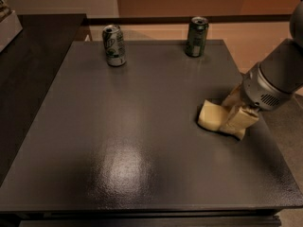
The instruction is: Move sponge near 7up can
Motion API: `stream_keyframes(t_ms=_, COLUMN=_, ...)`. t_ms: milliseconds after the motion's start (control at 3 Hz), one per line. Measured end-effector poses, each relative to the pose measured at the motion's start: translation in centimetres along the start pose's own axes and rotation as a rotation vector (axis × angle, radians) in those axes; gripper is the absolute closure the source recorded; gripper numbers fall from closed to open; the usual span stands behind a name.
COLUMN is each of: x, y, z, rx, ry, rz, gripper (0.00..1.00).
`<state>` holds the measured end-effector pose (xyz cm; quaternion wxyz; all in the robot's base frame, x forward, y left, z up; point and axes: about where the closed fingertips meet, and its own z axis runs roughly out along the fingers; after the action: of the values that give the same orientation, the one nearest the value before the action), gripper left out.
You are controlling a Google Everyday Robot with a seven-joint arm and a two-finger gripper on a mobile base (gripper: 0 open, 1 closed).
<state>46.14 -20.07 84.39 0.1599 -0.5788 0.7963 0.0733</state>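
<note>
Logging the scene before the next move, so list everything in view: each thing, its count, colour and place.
table: one, dark grey, fills most of the view
7up can: one, silver-white with green markings, upright near the table's far edge, left of centre
green can: one, dark green, upright at the far edge, right of centre
sponge: one, pale yellow, on the table's right side, far from both cans
side counter: one, near black, along the table's left
white object: one, only partly in view, top left corner on the counter
arm: one, grey, reaching in from the right edge
gripper: one, pale beige, low over the table at the sponge's right end
</note>
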Motion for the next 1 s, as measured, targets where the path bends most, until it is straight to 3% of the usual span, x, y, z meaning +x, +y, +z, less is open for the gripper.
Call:
stream_keyframes(t_ms=333, x=-0.5, y=-0.5, z=-0.7, rx=0.012, ry=0.011, rz=0.0, gripper=0.86)
stream_keyframes(t_ms=667, x=-2.6, y=-1.5, z=-2.1, rx=0.03, ry=0.024, rz=-0.002, gripper=1.0)
stream_keyframes(t_ms=1000, x=-5.6, y=-2.9, z=-2.6, rx=0.045, ry=0.028, rz=-0.014, gripper=1.0)
